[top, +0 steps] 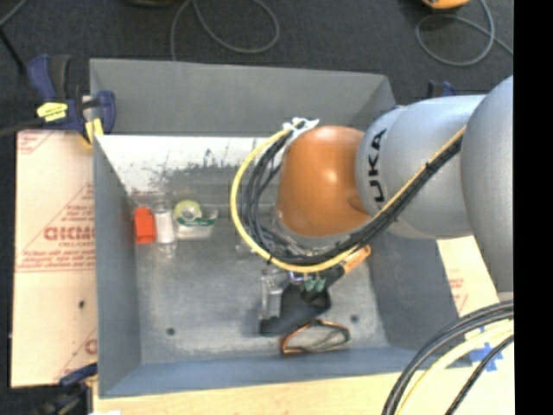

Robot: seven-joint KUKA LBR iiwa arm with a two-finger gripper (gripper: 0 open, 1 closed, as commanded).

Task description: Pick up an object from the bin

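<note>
My gripper (273, 299) hangs low in the bin's front right part, under the arm's orange cover. Just to its right and in front lies a black thing (298, 316), touching or nearly touching the gripper; whether the gripper has hold of it I cannot tell. A flat brown-orange loop (316, 337) lies against the black thing, close to the bin's front wall.
At the bin's left lie a small clear bottle with an orange cap (152, 226) and, beside it, a clear tape dispenser with a green roll (193, 216). The arm and its cables cover the bin's right middle.
</note>
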